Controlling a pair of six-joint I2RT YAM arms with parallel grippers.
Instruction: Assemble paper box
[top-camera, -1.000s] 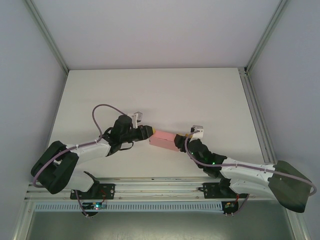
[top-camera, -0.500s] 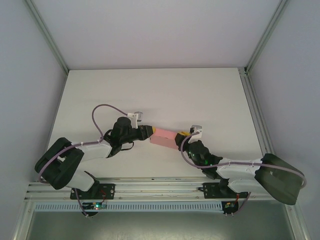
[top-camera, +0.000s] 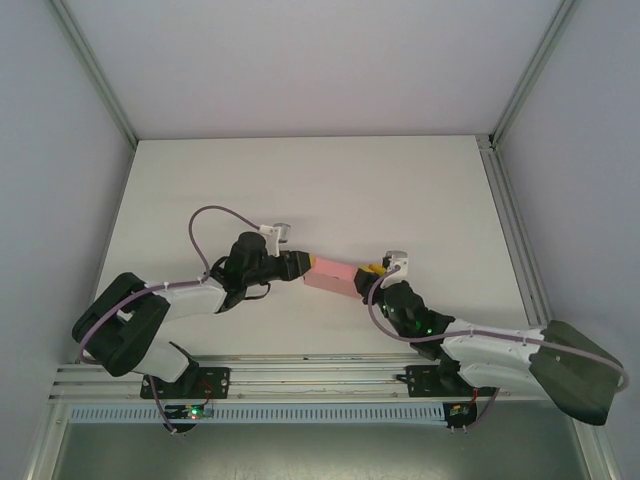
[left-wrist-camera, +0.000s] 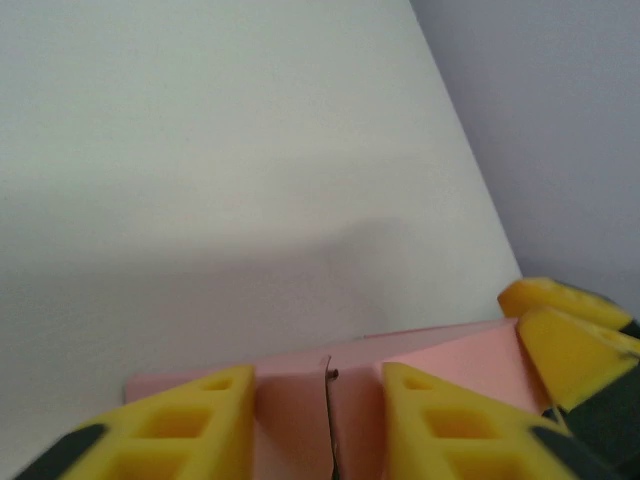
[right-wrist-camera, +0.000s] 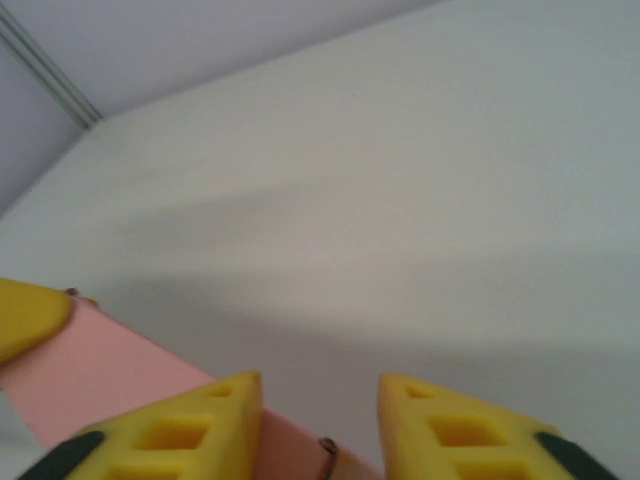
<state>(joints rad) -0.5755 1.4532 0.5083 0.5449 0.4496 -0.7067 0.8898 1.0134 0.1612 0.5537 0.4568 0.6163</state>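
The paper box (top-camera: 333, 273) sits at the centre of the overhead frame. The left pincer (top-camera: 303, 264) pinches its left end. The right pincer (top-camera: 370, 270) straddles its right end; I cannot tell whether it grips.

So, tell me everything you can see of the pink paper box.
The paper box is a long block of pink thin card, with a seam on one end. It runs slantwise near the middle of the table. The left gripper clamps the seamed end; the other end sits between the fingers of the right gripper, grip unclear.
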